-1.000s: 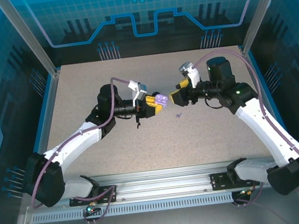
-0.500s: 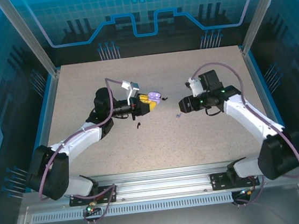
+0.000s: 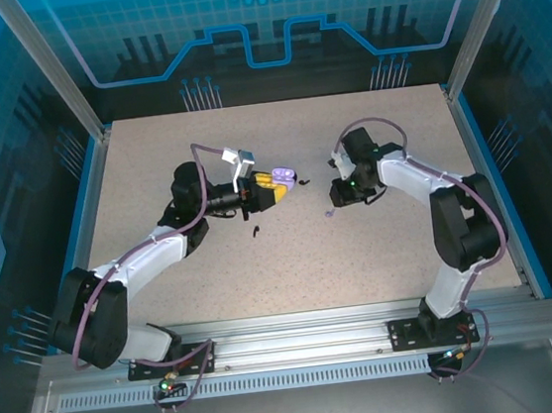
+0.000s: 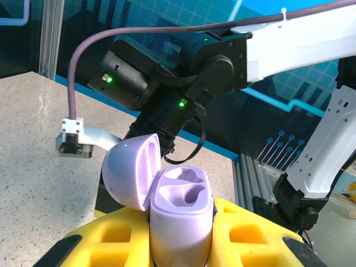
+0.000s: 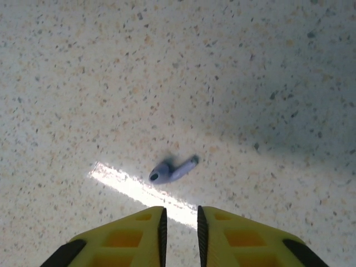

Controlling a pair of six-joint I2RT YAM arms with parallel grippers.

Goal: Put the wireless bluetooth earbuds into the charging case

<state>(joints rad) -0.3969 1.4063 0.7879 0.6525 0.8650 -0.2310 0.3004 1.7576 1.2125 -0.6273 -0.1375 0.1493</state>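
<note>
1. Top external view
   1. The left gripper (image 3: 276, 190) hangs over the tabletop (image 3: 151, 161), just left of its centre. It is clamped on the lavender charging case (image 3: 287, 176).
   2. The right gripper (image 3: 339, 196) points down at the tabletop, just right of centre and well clear of the case.
   3. One lavender earbud (image 3: 328, 214) lies on the tabletop near the centre, just beside the right gripper on its near side.
   4. One black earbud (image 3: 256, 233) lies on the tabletop, nearer the front edge than the left gripper.
   5. A small dark item (image 3: 303, 182) lies just right of the case. It may be a second black earbud, but it is too small to confirm.

2. Left wrist view
   1. The case stands upright between the yellow fingers (image 4: 111, 245), which press on both of its sides.
   2. The lid (image 4: 130, 172) is swung open to the left on its hinge.
   3. Both earbud sockets (image 4: 183, 192) are empty.
   4. The right arm (image 4: 183, 61) stands beyond the case, above the tabletop.

3. Right wrist view
   1. The yellow fingers (image 5: 122, 239) are drawn almost together, with only a narrow slit between them. They grip nothing.
   2. The lavender earbud lies on its side on the tabletop, just ahead of the fingertips and apart from them. Its outline is slightly blurred.
</note>
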